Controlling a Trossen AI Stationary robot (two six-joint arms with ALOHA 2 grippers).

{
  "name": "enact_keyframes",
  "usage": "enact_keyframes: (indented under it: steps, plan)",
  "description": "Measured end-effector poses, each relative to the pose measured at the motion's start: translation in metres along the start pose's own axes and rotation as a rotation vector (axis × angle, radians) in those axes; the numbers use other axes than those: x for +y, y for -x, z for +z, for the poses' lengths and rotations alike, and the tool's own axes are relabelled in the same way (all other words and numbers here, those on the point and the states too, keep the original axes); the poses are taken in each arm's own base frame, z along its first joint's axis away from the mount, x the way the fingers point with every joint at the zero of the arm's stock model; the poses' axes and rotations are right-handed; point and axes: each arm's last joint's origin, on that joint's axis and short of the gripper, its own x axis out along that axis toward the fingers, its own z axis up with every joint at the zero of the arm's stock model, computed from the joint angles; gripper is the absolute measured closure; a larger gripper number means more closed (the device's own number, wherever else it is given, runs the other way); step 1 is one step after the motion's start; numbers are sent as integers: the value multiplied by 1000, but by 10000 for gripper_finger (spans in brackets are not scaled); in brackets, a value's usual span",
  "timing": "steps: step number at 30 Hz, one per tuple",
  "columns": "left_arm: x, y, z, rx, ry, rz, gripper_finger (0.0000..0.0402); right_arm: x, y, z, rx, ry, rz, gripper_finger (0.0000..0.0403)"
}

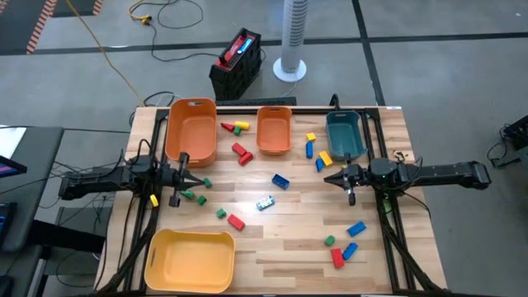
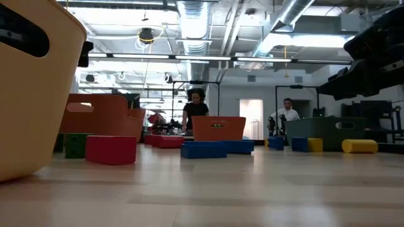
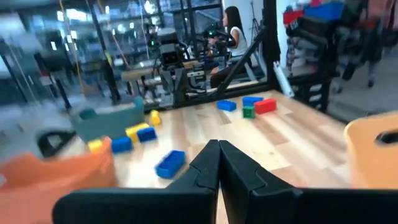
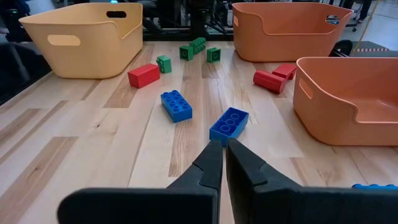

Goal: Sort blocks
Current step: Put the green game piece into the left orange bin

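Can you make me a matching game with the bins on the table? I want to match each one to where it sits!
Things:
1. Yellow plastic bin
2. Teal plastic bin
3. Large orange plastic bin
4. Small orange plastic bin

Places, seen in the high view:
A. Far edge, by the right arm
B. Near corner, on the left arm's side
C. Far edge, in the middle
D. Far edge, by the left arm

Pairs: 1-B, 2-A, 3-D, 4-C
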Motion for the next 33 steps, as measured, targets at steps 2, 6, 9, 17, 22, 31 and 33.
enact_keyframes:
  steps: [2, 6, 9, 17, 22, 31, 33]
  plan:
    - [0, 0, 0, -3, 95, 0, 397, 0, 0, 0, 0, 0, 0, 368]
    - [0, 0, 1, -11, 113, 1, 397, 0, 0, 0, 0, 0, 0, 368]
    - [0, 0, 1, -12, 127, 1, 397, 0, 0, 0, 0, 0, 0, 368]
    - [0, 0, 1, -16, 185, 2, 397, -5, 0, 2, -20, 63, -84, 368]
    - [0, 0, 1, -15, 279, 5, 397, -8, 0, 4, -44, 63, -112, 368]
    - [1, 0, 1, -14, 296, 18, 397, -9, 1, 5, -73, -186, -128, 368]
    - [1, 0, 1, -14, 338, 24, 397, -10, 1, 6, -85, -212, -132, 368]
